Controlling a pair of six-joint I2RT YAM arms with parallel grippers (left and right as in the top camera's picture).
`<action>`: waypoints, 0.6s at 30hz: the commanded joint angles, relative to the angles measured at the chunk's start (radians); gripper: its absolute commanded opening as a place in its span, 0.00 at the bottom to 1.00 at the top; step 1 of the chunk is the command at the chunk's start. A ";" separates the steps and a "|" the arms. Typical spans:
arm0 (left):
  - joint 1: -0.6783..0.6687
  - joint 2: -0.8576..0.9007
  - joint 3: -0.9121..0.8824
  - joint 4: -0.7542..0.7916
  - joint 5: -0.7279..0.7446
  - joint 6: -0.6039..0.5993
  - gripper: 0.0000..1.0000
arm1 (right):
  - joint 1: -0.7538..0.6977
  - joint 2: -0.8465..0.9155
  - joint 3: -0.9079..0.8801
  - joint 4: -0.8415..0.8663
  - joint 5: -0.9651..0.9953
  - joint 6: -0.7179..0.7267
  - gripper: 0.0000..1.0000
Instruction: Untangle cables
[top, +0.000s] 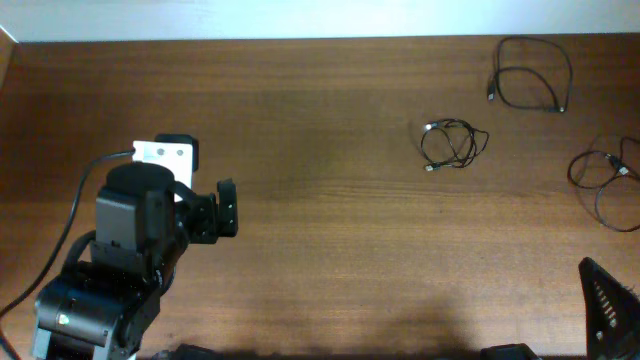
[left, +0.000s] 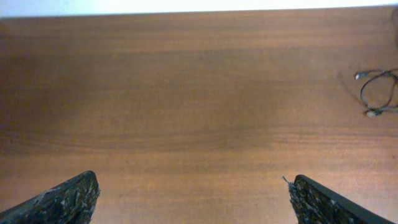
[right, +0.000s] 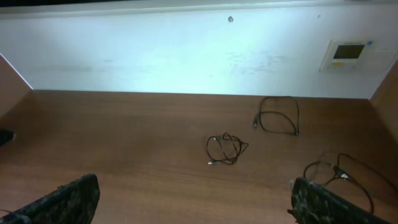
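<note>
Three thin black cables lie apart on the wooden table (top: 330, 120), not knotted to one another. One is a small coil (top: 466, 143) right of centre, one a wide loop (top: 527, 106) at the far right back, and one a loose tangle (top: 607, 160) at the right edge. The right wrist view shows the coil (right: 227, 148), the loop (right: 296, 118) and the tangle (right: 339, 171). My left gripper (top: 228, 208) hovers open at the left, far from them, with the coil (left: 364, 94) at its view's right edge. My right gripper (right: 194, 199) is open and empty at the near right corner (top: 604, 300).
A white plate (top: 165, 152) sits on the left arm. A pale wall (right: 186, 56) runs along the table's back edge and carries a small white panel (right: 345, 55). Wooden side boards (right: 12, 87) close the table's left and right ends.
</note>
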 joint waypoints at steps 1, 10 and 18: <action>0.000 -0.003 0.006 -0.021 -0.014 -0.009 0.99 | 0.046 0.003 0.000 -0.003 0.003 0.007 0.98; 0.000 -0.003 0.006 -0.024 -0.014 -0.009 0.99 | 0.079 -0.027 -0.023 0.002 0.016 -0.047 0.98; 0.000 -0.003 0.006 -0.024 -0.014 -0.009 0.99 | 0.018 -0.319 -0.515 0.249 0.011 -0.049 0.98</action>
